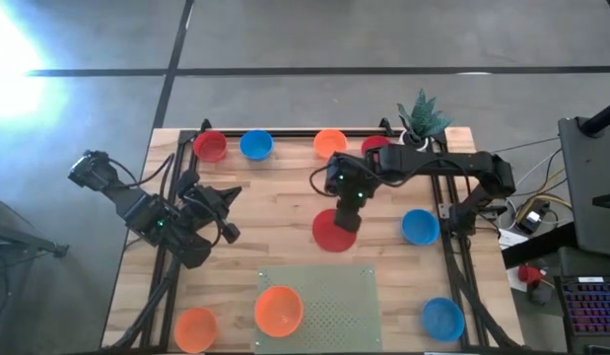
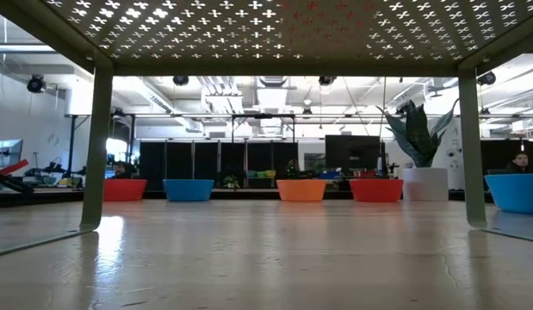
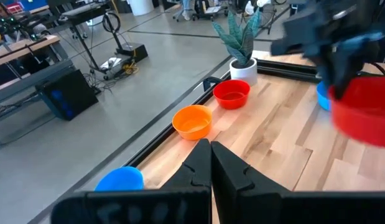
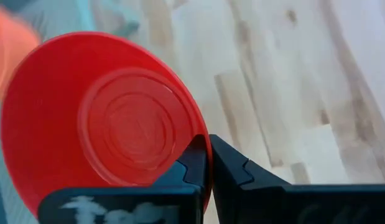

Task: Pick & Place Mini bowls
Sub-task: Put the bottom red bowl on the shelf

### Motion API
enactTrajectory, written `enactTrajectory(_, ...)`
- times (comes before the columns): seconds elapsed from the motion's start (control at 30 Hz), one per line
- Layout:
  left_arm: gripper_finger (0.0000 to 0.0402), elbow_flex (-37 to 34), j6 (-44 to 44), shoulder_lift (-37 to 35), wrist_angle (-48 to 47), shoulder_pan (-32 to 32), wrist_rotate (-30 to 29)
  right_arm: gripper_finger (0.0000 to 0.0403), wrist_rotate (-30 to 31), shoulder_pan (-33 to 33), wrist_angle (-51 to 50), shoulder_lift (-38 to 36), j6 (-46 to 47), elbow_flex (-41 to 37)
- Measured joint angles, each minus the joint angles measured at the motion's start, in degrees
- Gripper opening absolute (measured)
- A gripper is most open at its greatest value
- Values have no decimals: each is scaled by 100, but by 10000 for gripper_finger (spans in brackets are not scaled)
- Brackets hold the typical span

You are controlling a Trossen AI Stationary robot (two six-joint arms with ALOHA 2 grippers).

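The right gripper holds a red bowl by its rim, mid-carry; next it needs a setting-down place, while the left gripper, closed, waits.

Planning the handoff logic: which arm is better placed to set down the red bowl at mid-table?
Right: its gripper is shut on the red bowl, while the left gripper waits shut and empty at the table's left.

Strong white glare washes the floor beyond the wooden table's far-left corner. Ceiling lights shine behind the table. The held red bowl is motion-blurred.
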Motion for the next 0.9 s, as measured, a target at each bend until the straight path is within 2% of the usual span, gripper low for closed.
enactTrajectory(0.1,0,0,78,0,0,1,2,8,-2,218,-187,3,1,278)
enactTrajectory(0.23,0,0,138,0,0,2,15,8,2,511,-181,5,551,541)
enactTrajectory(0.47,0,0,466,0,7,2,17,8,157,1106,73,87,2050,540)
enactTrajectory(0.9,0,-2,821,0,4,0,85,8,610,2096,507,519,3414,533)
